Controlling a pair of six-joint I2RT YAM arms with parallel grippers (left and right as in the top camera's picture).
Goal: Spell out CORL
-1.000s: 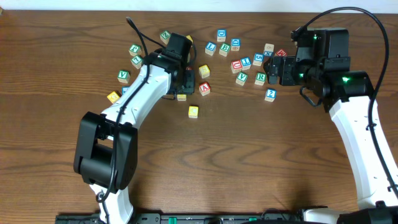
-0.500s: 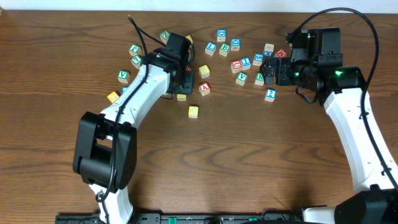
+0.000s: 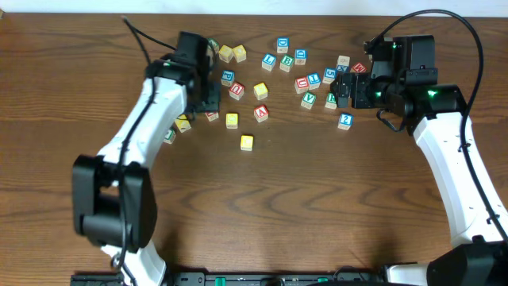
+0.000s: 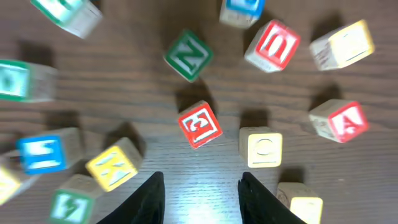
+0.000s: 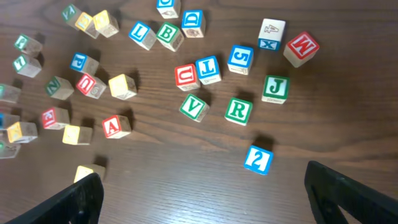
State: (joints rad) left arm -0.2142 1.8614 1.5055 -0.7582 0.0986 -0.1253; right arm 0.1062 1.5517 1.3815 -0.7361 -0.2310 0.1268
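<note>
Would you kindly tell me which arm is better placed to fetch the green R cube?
Right, I think. The green R cube lies just ahead of the open right gripper, while the left gripper hangs over a red-lettered cube across the table.

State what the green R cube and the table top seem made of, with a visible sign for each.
Green R cube: likely light wood, matt, face printed or painted green, with a white letter; pale bare edges show.
Table top: dark brown wood or wood-look laminate, hard to tell which; long grain lines, faint sheen.
</note>
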